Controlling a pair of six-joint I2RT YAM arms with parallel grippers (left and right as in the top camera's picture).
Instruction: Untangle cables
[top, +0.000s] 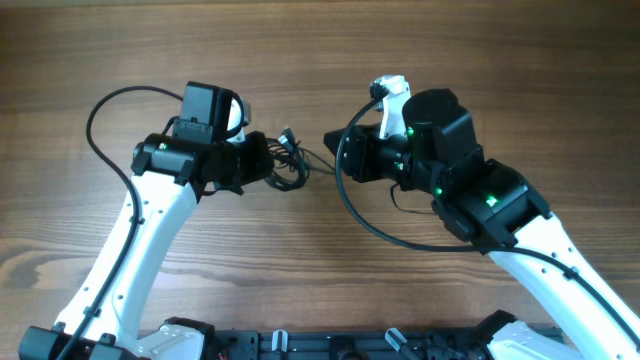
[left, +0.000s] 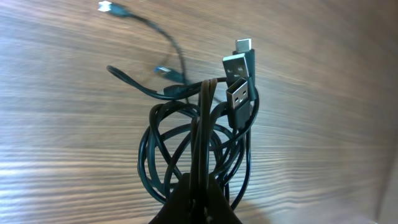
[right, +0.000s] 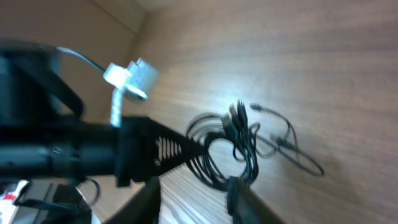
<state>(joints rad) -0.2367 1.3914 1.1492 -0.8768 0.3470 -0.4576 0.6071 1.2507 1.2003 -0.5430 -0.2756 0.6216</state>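
Note:
The cables (top: 290, 165) are dark thin cords bunched in a coiled knot held above the wooden table, between the two arms. In the left wrist view the coil (left: 186, 152) shows silvery USB plugs (left: 239, 87) at its top. My left gripper (left: 200, 199) is shut on strands of the coil; it also shows in the overhead view (top: 268, 165). My right gripper (right: 193, 190) is open and empty, its fingers just short of the coil (right: 227, 146); in the overhead view it (top: 335, 150) sits right of the knot. One loose strand (right: 292, 146) trails away from the bunch.
The wooden table (top: 320, 50) extends all round. The arms' thicker black cables (top: 100, 130) loop beside each arm. The left arm's body (right: 74, 149) fills the left of the right wrist view. Arm bases (top: 300, 345) line the front edge.

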